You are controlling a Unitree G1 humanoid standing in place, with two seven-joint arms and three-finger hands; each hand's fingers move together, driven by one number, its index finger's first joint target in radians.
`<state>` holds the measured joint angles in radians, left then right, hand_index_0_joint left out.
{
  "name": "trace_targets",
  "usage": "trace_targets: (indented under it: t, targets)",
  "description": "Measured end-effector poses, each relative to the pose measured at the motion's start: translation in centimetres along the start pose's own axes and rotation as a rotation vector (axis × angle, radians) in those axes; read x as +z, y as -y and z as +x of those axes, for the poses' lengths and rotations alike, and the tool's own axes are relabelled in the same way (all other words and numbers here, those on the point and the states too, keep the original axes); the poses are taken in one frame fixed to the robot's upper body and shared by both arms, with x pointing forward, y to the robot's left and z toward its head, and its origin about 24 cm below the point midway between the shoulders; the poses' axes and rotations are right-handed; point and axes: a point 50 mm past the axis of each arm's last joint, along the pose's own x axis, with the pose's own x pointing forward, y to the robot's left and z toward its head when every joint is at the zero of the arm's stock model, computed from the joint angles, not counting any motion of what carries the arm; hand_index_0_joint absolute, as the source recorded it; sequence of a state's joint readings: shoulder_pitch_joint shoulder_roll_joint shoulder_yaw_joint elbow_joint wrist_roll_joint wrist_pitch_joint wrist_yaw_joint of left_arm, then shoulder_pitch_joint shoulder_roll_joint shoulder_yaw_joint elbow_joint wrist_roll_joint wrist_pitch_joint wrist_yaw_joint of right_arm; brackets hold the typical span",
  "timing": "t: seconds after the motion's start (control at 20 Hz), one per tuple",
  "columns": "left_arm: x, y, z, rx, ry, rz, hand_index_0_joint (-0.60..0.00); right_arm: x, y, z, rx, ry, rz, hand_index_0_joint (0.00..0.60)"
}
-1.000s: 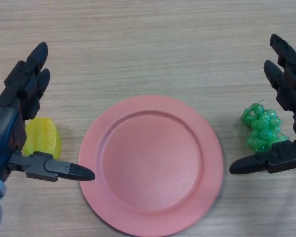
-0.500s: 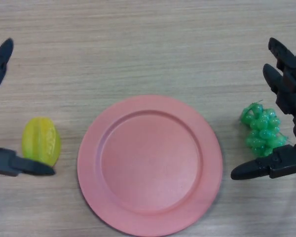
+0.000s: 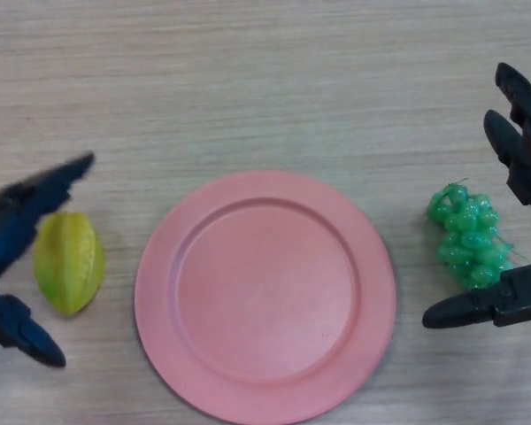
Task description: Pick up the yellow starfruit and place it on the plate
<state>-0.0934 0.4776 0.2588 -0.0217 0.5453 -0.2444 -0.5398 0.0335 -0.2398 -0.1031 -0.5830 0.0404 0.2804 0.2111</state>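
Starfruit (image 3: 68, 262) sits beside the plate (image 3: 265, 297), bracketed by the wide-open, empty left hand (image 3: 13, 221), which must close before lifting; right hand (image 3: 522, 221) spread, idle.

Cut off by the view's left edge: left hand (image 3: 18, 221), only spread fingers (image 3: 44, 190) and thumb showing, palm and wrist out of frame. Partly covered along its left flank by those fingers: yellow starfruit (image 3: 69, 263), contact impossible to judge. Cropped at the right edge: right hand (image 3: 522, 168), palm unseen. Tucked between its fingers and thumb: green grape bunch (image 3: 467, 235), far side masked. Clipped at the bottom edge: plate (image 3: 265, 390), lower rim.
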Motion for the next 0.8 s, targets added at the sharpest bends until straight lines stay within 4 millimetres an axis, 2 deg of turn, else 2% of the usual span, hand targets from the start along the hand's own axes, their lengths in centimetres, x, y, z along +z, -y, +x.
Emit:
trace_targets:
  t: [0.25, 0.6, 0.65, 0.7, 0.75, 0.8]
  targets:
    - [-0.9, 0.8, 0.2, -0.113, -0.043, 0.168, 0.000, 0.3, 0.5, -0.2, -0.012, 0.020, 0.045, 0.000]
    - [-1.1, 1.3, 0.2, -0.115, -0.051, 0.282, 0.000, 0.3, 0.6, -0.6, -0.018, 0.015, 0.063, 0.000]
    - [-1.1, 1.4, 0.2, -0.117, -0.053, 0.280, -0.050, 0.2, 0.6, -0.7, -0.018, -0.002, 0.068, 0.000]
    - [-1.2, 1.4, 0.2, -0.113, -0.053, 0.279, -0.150, 0.2, 0.5, -0.7, -0.016, -0.019, 0.073, 0.000]
    - [-1.2, 1.3, 0.2, -0.103, -0.054, 0.278, -0.300, 0.2, 0.5, -0.7, -0.012, -0.019, 0.085, 0.000]
    - [-1.2, 1.3, 0.2, -0.103, -0.054, 0.278, -0.400, 0.3, 0.4, -0.7, -0.008, -0.016, 0.097, 0.000]
